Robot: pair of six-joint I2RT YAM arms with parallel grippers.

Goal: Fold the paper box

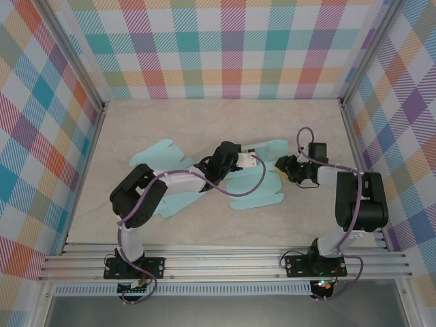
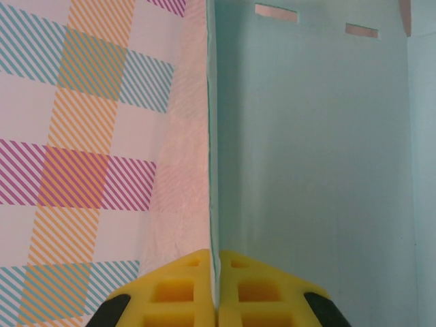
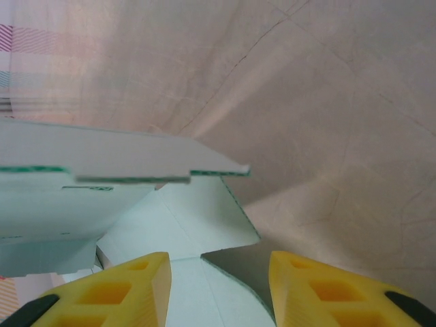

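**Ana:** Yellow pads [image 2: 194, 272] of the left tool [image 2: 218, 262] are sitting right up against the lens. What are they doing?

**Ben:** They are pressing together on the thin edge of a raised panel of the paper box [image 2: 313, 157], pinching it. That pale blue panel is rising to the right of the edge, and two small slots [image 2: 276, 12] are showing near its far end.

**Ana:** Where is the box lying overall?

**Ben:** It is lying in the middle of the worktop [image 1: 204, 122], mostly flat. It is spreading from a rounded flap on the left to more flaps on the right, with the left arm reaching across its middle.

**Ana:** How is the right tool [image 3: 218, 262] looking?

**Ben:** Its fingers are standing spread apart, hovering at the box's right end. A corner of a flat flap is lying in the gap beneath them. Whether they are touching it, I cannot tell. Another flap is jutting out just beyond.

**Ana:** What is surrounding everything?

**Ben:** Checked walls [image 1: 225, 48] in many colours are enclosing the worktop on three sides
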